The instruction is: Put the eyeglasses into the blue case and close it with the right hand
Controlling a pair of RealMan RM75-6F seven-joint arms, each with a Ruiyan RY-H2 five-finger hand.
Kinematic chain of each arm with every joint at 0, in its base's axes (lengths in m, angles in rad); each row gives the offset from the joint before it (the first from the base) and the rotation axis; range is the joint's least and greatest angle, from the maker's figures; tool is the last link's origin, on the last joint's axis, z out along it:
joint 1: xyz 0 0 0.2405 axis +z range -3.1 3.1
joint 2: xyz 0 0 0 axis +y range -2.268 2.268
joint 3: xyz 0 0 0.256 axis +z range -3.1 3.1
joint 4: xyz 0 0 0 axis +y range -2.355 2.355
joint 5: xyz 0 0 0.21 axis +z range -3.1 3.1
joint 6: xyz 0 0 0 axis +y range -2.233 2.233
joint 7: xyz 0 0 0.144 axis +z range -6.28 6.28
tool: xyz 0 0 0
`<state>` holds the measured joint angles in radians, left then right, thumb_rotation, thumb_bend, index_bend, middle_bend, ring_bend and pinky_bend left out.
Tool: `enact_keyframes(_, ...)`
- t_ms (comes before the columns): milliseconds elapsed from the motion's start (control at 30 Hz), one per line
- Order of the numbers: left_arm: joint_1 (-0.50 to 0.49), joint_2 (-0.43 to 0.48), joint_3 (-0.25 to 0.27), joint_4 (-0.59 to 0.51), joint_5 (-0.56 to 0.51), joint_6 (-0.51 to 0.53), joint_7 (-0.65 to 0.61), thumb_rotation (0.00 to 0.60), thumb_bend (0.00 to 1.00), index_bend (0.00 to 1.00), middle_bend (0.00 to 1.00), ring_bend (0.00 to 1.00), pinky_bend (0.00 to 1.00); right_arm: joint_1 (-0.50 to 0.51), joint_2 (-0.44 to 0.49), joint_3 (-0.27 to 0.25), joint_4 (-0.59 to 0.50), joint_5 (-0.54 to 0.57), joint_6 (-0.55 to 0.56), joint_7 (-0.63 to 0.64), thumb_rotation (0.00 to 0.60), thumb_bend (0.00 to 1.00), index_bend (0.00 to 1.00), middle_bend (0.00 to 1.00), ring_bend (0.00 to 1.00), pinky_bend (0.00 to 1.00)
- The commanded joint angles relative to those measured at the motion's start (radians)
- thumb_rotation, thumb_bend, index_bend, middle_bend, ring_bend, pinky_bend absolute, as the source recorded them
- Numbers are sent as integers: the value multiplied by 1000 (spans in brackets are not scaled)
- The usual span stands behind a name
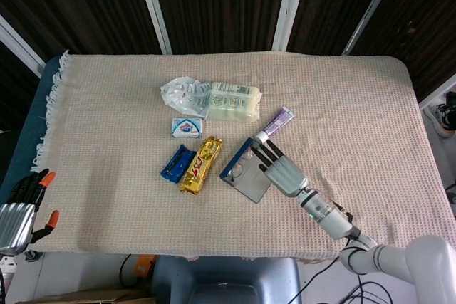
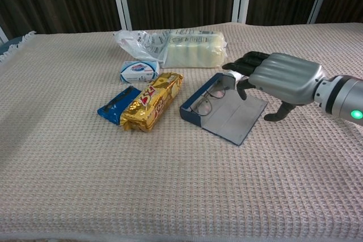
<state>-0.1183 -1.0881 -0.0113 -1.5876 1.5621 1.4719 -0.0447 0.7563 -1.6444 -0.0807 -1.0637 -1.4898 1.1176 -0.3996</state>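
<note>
The blue case (image 1: pixel 232 162) (image 2: pixel 190 112) lies open near the table's middle, its grey lid (image 1: pixel 253 184) (image 2: pixel 232 118) folded flat toward me. The eyeglasses (image 1: pixel 241 164) (image 2: pixel 206 100) rest inside the blue tray, their lenses leaning on its far wall. My right hand (image 1: pixel 282 169) (image 2: pixel 278 77) hovers just right of the case. Its dark fingers are loosely bent over the lid's far right corner and hold nothing. My left hand (image 1: pixel 19 204) hangs off the table's front left edge, fingers apart and empty; the chest view does not show it.
A gold snack packet (image 1: pixel 201 164) (image 2: pixel 153 100) and a small blue packet (image 1: pixel 176 162) (image 2: pixel 118 105) lie left of the case. Behind them are a white-and-blue box (image 1: pixel 187 127) (image 2: pixel 139 71) and a plastic bag (image 1: pixel 221 99) (image 2: pixel 181 46). A purple tube (image 1: pixel 276 123) lies behind the case.
</note>
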Motion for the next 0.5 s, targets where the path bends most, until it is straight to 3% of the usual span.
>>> enact_keyframes(33,0,0,-1,0,-1,0,1,600,411,0,32,42,102,-25,-67,-33,145,-81,18,122,600,327,531,55,0,51)
enact_keyframes(233,0,-2,-1,1,-3,1,3,600,410,0,32,42,102,-33,-125,-34,276,-122,30,255,600,330,550,60,0,52)
enact_keyframes(500,-2,-5,-3,1,-8,-4,12,600,412,0,33,42,102,-24,-149,-20,334,-142,8,285,600,333,559,62,0,52)
